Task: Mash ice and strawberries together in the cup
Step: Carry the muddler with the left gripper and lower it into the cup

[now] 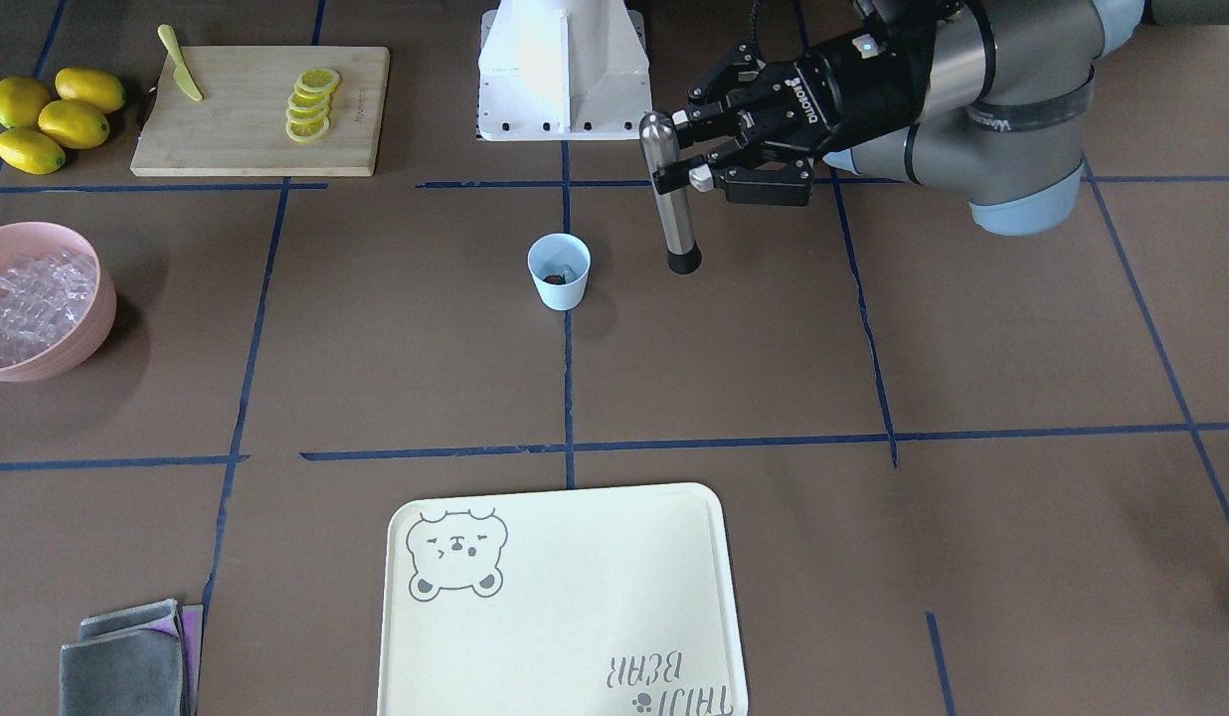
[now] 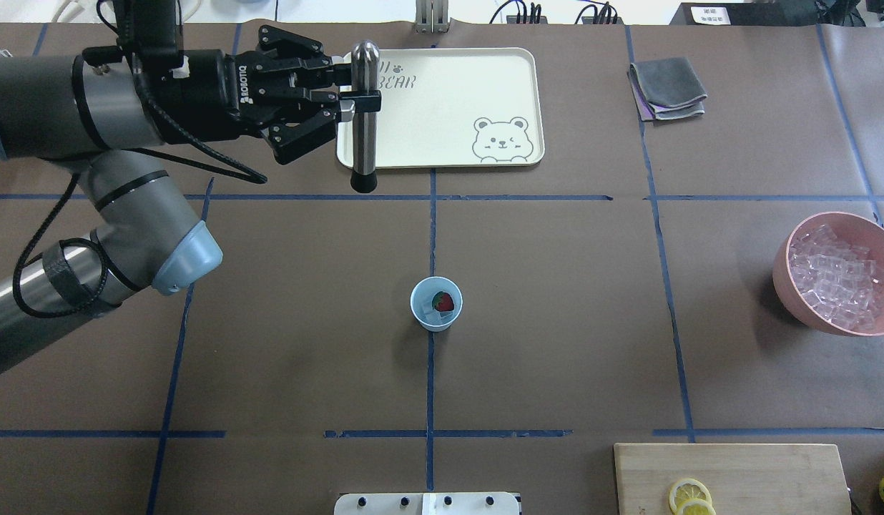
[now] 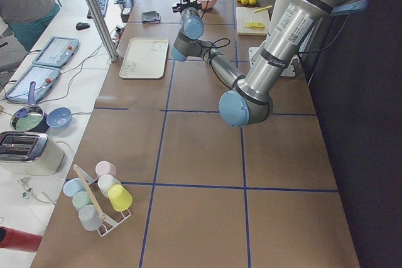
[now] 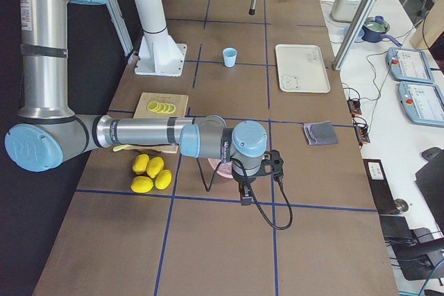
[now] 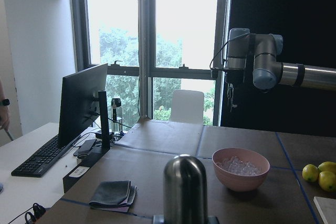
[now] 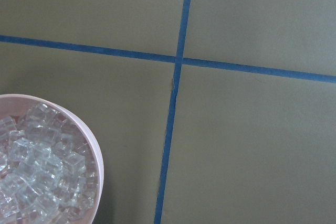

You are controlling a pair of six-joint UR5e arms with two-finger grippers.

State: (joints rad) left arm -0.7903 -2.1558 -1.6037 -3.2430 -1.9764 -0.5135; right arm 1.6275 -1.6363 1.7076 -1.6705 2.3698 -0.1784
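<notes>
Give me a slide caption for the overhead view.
Left end effector holds a steel masher upright, away from the blue cup holding a strawberry.

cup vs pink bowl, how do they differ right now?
Size and colour: the cup is small and light blue; the bowl is far wider and pink.
Contents: the bowl is heaped with ice cubes; the cup holds a strawberry.
Place: the cup stands mid-table on a blue tape line; the bowl sits near the table's end on the robot's right.
Shared: both are upright, open-topped and handle-free.
</notes>
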